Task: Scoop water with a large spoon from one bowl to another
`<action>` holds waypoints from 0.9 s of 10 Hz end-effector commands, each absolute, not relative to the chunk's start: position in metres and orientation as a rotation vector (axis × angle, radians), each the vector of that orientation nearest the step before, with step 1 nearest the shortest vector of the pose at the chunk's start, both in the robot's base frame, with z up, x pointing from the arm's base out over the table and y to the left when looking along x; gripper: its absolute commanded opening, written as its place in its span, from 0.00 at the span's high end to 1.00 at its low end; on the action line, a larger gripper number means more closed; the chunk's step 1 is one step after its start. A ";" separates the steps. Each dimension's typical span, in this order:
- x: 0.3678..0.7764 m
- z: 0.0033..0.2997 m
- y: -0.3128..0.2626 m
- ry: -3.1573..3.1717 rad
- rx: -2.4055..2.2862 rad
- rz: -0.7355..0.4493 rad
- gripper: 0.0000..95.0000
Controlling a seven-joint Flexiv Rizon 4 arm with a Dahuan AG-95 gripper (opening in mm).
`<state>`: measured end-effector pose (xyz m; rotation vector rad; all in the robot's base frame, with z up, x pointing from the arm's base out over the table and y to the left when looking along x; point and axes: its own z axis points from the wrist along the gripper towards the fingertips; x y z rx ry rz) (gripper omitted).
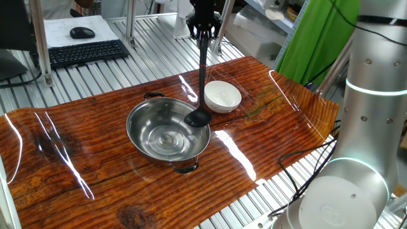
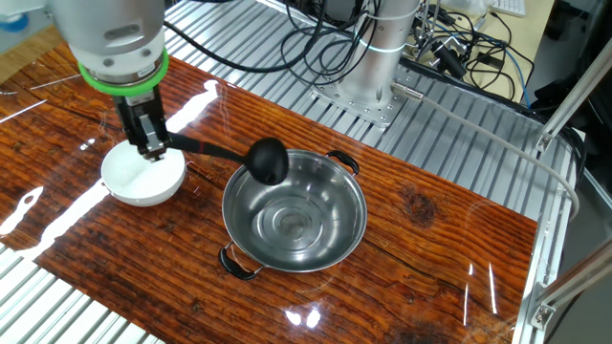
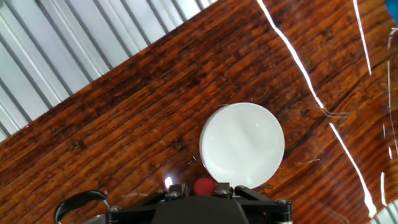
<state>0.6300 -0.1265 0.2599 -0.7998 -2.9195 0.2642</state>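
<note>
The tool [image 2: 148, 143] is pinched tight on the end of the handle of the large spoon [image 2: 229, 154]; the tool hangs above the white bowl [image 2: 143, 175], and the long thin handle reaches out sideways from it; the round black cup of the spoon is over the near rim of the steel bowl [image 2: 295, 212], just inside its edge; from one fixed view the cup looks low, close to the wall of the steel bowl, but I cannot tell if it touches; both bowls sit close together on the wooden tabletop [image 2: 430, 210], with a small gap between them; in the hand view the white bowl is right below, round and bright; I cannot see if there is water in the cup, since it is too dark and small; I think this is the pouring step, with the spoon brought over the big bowl; the next move likely needs the tool to turn slowly so the cup tips and the water falls inside the steel bowl, not on the wood; the cup should stay over the bowl while it tips.
</note>
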 end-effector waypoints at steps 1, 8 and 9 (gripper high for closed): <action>0.621 0.259 -0.122 -2.933 -0.845 0.186 1.00; 0.590 0.250 -0.118 -3.054 -0.919 0.129 1.00; 0.586 0.248 -0.119 -3.076 -0.915 0.125 1.00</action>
